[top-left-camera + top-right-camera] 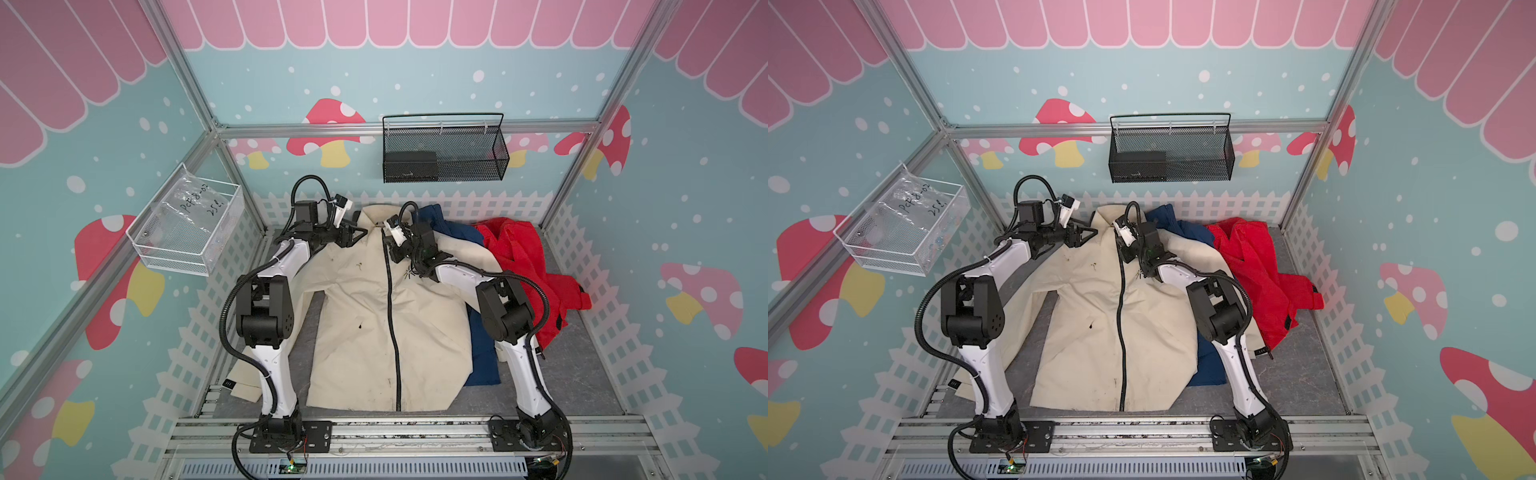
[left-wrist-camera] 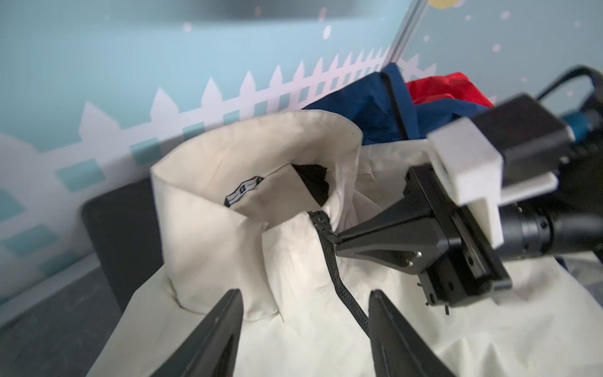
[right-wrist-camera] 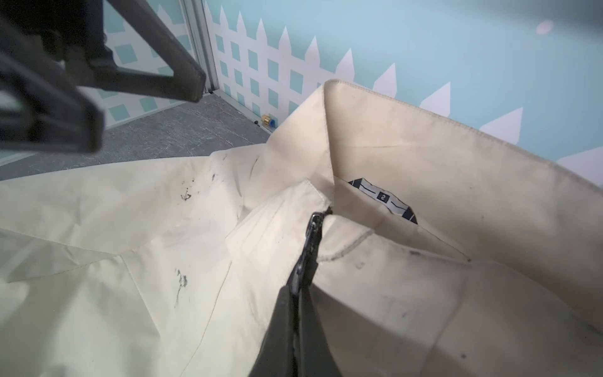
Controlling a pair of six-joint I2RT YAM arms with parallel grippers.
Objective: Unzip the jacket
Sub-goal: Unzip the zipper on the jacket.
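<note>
We see the cream jacket (image 1: 374,324) lying flat mid-frame, zipped up.
The right wrist view shows our right claw (image 3: 298,290) clamped on the zipper pull (image 3: 311,241), hidden from above by its wrist; the left claw (image 2: 305,297) gapes; a blue coat (image 1: 482,357) lies right.

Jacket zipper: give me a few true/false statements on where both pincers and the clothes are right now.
1. The right pincer is shut on the zipper pull at the collar. True.
2. The left pincer is clamped on the collar. False: it is open beside the collar, with nothing between its fingers.
3. The cream jacket has its zipper closed from collar to hem. True.
4. The red jacket lies on top of the cream jacket. False: it lies off to the right of it, beside the blue jacket.
</note>
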